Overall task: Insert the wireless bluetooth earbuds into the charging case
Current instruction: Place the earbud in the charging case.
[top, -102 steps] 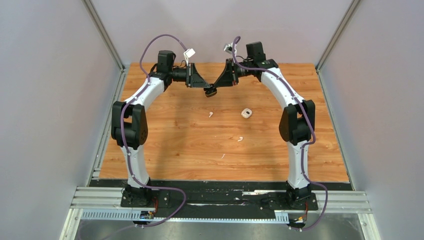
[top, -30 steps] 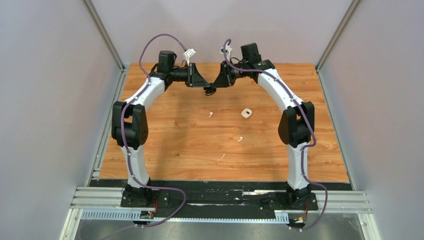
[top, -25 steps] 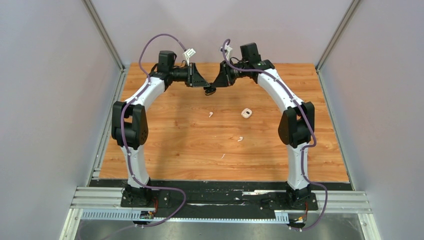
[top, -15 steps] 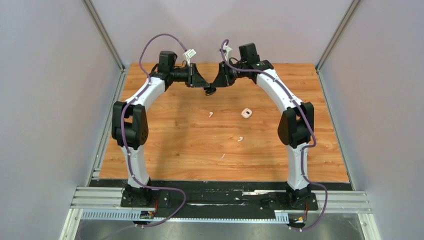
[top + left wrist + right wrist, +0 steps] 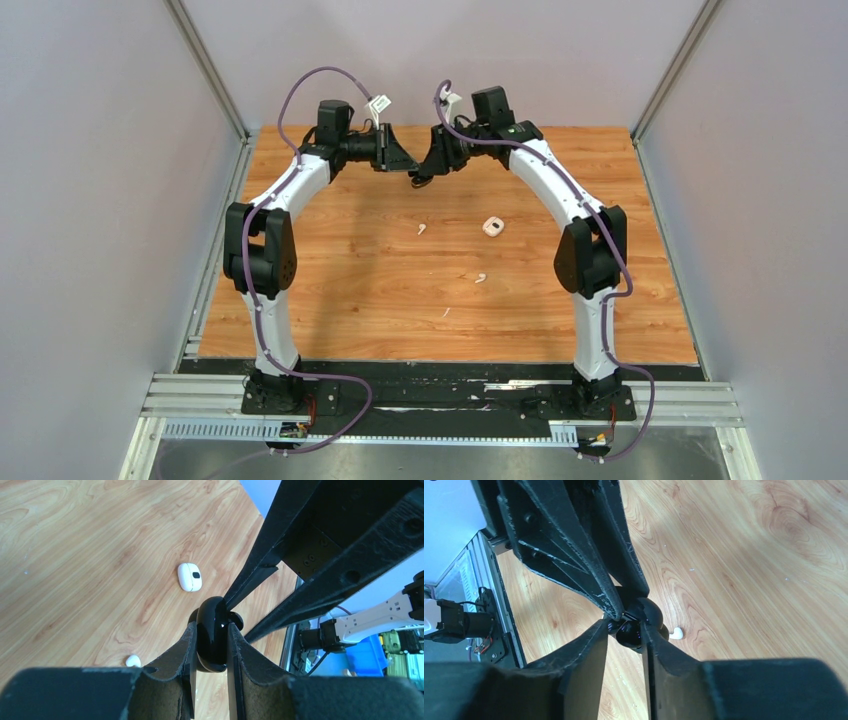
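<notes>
L fingers [image 5: 175,667] are clamped flat on a glossy black case [image 5: 211,650]. It's rounded and gripped edge-on, so its top bulges out past the tips. That puts my left gripper [image 5: 212,628] nose to nose w/ the right gripper [image 5: 624,626]. R fingers [image 5: 584,660] sit a little apart, right up against the black case. Can't tell from either wrist cam whether the small black piece at their tips is a bud or part of the case itself, or whether anything is pinched btw them. In the R wrist view the L tips come down just over the R ones, touching or all but.

Outward from there: the joined grippers hang above the table [image 5: 330,280], clear of the wood. They're beyond the white case [image 5: 491,227], toward the far edge, on its L-arm side. The white case lies flat on the wood and looks closed, w/ a dark mark on its face in the L wrist cam. One white earbud [image 5: 421,229] lies about level w/ the white case on its L-arm side, well apart from it. A second white bud [image 5: 480,278] lies nearer the arm bases than the white case, slightly to its L-arm side. No black buds visible loose on the wood.
</notes>
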Robot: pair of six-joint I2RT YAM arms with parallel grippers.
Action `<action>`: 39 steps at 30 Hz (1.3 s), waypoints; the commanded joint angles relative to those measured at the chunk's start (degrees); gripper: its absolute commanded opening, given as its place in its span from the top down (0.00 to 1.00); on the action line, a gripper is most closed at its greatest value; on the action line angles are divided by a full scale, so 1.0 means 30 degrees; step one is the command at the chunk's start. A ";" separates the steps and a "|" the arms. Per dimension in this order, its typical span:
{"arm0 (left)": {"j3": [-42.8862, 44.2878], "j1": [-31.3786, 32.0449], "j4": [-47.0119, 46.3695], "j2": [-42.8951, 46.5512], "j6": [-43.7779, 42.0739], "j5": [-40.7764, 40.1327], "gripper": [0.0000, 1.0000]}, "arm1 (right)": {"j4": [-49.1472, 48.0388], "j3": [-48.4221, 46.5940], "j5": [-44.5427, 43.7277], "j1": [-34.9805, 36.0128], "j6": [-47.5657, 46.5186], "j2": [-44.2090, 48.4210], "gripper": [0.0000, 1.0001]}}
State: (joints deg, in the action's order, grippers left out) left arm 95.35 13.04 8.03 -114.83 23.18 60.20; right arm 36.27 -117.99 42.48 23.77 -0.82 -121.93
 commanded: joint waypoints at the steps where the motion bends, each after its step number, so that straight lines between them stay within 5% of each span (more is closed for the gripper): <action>1: 0.0384 0.0137 -0.1145 0.0920 0.0511 0.1602 1.00 | -0.0196 -0.0317 -0.1014 0.0064 -0.0348 0.1144 0.61; 9: 0.0405 0.0104 -0.1109 0.0567 0.0474 0.2043 1.00 | -0.0197 -0.1526 0.0829 -0.0715 -0.0653 0.1865 0.44; 13: 0.0520 0.0120 -0.1177 0.0422 0.0541 0.2081 1.00 | -0.0218 -0.1352 0.1306 -0.0937 -0.0526 0.2337 0.44; 20: 0.0560 0.0093 -0.1425 0.0464 0.0466 0.2228 1.00 | -0.0491 -0.0564 0.1107 -0.1060 -0.1020 0.2574 0.45; 23: 0.0644 0.0079 -0.1380 0.0468 0.0366 0.2360 1.00 | 0.0217 -0.0056 0.3241 -0.1163 -0.3322 0.2704 0.75; 25: 0.0735 0.0063 -0.1047 0.0429 0.0239 0.2452 1.00 | 0.0360 0.0608 0.3656 -0.1134 -0.4965 0.3162 0.81; 39: 0.0911 0.0051 -0.0388 0.0706 -0.0367 0.2312 1.00 | 0.0240 0.1091 0.2726 0.0170 -0.8714 0.3500 0.65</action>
State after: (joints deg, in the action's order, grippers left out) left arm 95.42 13.13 7.07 -114.83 23.27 65.95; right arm 37.95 -113.82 51.51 22.24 -22.92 -113.73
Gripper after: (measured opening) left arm 0.290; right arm 0.333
